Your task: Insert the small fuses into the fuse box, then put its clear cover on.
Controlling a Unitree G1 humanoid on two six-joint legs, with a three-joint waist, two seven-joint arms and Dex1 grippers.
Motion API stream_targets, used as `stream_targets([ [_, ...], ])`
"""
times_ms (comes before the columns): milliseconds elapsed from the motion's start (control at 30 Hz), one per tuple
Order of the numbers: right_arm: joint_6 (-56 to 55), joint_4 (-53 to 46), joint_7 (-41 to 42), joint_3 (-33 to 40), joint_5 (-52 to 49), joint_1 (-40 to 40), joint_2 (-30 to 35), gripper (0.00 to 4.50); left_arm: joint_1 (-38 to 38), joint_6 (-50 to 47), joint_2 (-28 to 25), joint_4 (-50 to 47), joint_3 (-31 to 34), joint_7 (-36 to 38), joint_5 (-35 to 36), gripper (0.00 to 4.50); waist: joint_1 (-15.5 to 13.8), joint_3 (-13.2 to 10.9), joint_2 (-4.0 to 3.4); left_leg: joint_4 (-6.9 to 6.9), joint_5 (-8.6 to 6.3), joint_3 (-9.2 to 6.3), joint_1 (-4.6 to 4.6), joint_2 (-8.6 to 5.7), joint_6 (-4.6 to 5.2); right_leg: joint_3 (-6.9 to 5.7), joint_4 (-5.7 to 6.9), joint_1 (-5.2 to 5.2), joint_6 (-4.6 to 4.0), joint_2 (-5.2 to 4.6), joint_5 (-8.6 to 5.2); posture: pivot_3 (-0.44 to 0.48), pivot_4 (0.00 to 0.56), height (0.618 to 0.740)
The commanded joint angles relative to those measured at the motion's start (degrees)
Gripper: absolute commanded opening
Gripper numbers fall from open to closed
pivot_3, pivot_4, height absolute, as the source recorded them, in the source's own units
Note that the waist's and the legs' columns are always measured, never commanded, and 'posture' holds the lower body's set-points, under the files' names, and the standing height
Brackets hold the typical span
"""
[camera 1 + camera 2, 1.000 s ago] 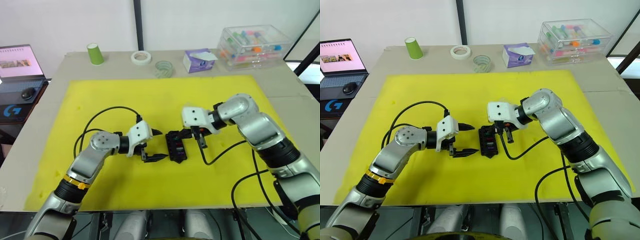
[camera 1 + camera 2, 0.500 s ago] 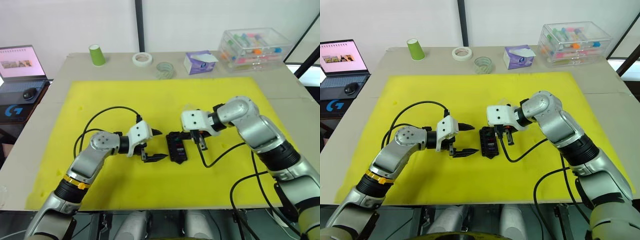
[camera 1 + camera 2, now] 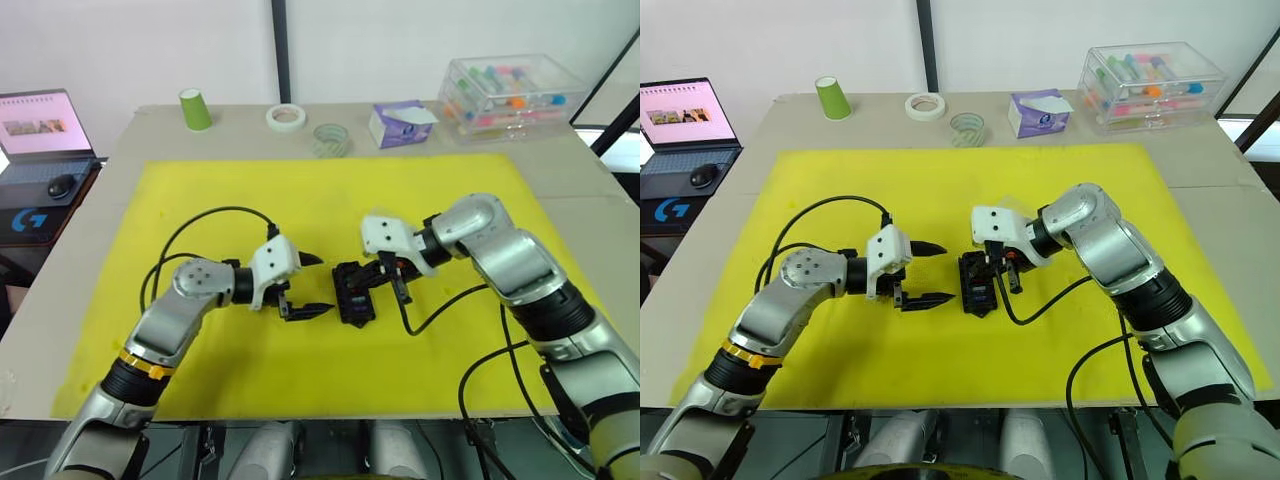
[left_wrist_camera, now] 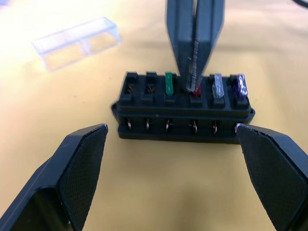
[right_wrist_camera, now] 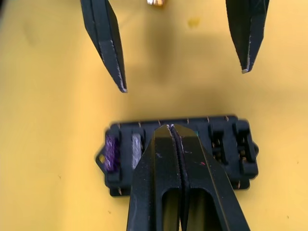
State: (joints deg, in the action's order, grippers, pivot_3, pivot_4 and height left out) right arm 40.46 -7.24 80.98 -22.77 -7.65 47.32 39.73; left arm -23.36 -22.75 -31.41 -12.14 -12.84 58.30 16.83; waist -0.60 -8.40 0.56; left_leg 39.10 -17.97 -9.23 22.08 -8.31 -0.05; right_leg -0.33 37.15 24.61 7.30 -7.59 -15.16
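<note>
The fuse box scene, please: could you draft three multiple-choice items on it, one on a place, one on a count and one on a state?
1. Where does the clear cover lie?
A. On the yellow mat, apart from the fuse box
B. Snapped onto the fuse box
C. Held in the left gripper

2. How many slots of the fuse box stand without a fuse?
A. None
B. Two
C. Five

3. How are the two grippers?
A. Both open
B. Left gripper open, right gripper shut on the red fuse
C. Left shut, right open

Answers: 1 A, the left wrist view shows the cover on the mat beyond the box. 2 B, two end slots show bare contacts beside the green, red, grey and purple fuses. 3 B, the left fingers stand wide apart while the right fingers pinch together over the red fuse.
</note>
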Motion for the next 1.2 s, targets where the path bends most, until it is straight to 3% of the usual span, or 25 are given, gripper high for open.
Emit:
stream_targets([
  [33, 1.03, -2.45, -0.46, 3.92, -2.94, 2.51, 1.11, 0.02, -0.27, -1.93, -1.41, -4.28, 2.96, 0.37, 3.06, 4.5, -0.01, 0.0, 0.0, 0.0, 0.0, 0.0, 0.01, 0.0, 0.0, 0.0, -0.01, 0.0, 0.0, 0.0, 0.0, 0.0, 0.15, 0.74],
  [200, -2.4, -2.04, -0.1, 8.09, -3.37, 1.96, 7.77, 0.02, 4.47, -12.45, -11.14, -12.88, 14.86, 2.15, 13.04, 4.5, -0.01, -0.15, -0.07, 0.0, 0.0, 0.0, 0.12, 0.0, 0.0, 0.0, -0.03, 0.09, 0.0, 0.0, 0.0, 0.0, 0.15, 0.74],
  [367, -6.88, -1.13, 1.21, 12.29, -4.24, -1.92, 14.7, 0.02, 13.66, -18.49, -22.7, -13.7, 29.09, 5.01, 17.88, 4.5, 0.16, -0.27, -0.26, -0.09, 0.0, 0.01, 0.2, 0.03, 0.0, 0.0, -0.01, 0.25, -0.01, 0.02, -0.01, 0.0, 0.15, 0.74],
  [467, -7.31, 0.33, 2.59, 14.99, -5.99, -4.39, 18.15, 0.6, 20.79, -19.37, -27.25, -11.44, 37.24, 8.15, 18.38, 4.5, 0.04, -0.39, -0.41, -0.07, 0.0, 0.04, 0.21, 0.02, 0.0, 0.0, -0.02, 0.22, -0.01, 0.01, -0.01, 0.0, 0.15, 0.74],
  [700, -12.39, 8.49, 3.03, 18.73, -4.76, -9.96, 24.93, 2.92, 35.3, -15.17, -31.53, -3.46, 50.9, 16.07, 14.49, 4.5, -0.01, -0.59, -0.63, -0.08, 0.0, 0.06, 0.21, 0.03, 0.0, 0.0, -0.04, 0.21, -0.02, -0.01, -0.01, 0.0, 0.15, 0.74],
  [867, -15.97, 14.26, 1.8, 20.58, -3.45, -14.05, 28.44, 4.48, 40.95, -10.41, -31.93, 1.83, 53.78, 18.51, 11.3, 4.5, -0.01, -0.7, -0.78, -0.11, -0.02, 0.13, 0.21, 0.03, 0.03, 0.0, -0.08, 0.2, -0.02, -0.03, -0.01, 0.0, 0.15, 0.74],
  [1200, -13.45, 9.51, 0.08, 21.85, -4.92, -14.07, 27.72, 4.48, 37.29, -10.02, -31.57, 1.51, 49.75, 17.55, 12.38, 4.5, 0.07, -0.91, -1.08, -0.16, -0.03, 0.14, 0.22, 0.07, 0.01, 0.01, -0.07, 0.24, -0.02, -0.02, -0.01, 0.0, 0.15, 0.74],
])
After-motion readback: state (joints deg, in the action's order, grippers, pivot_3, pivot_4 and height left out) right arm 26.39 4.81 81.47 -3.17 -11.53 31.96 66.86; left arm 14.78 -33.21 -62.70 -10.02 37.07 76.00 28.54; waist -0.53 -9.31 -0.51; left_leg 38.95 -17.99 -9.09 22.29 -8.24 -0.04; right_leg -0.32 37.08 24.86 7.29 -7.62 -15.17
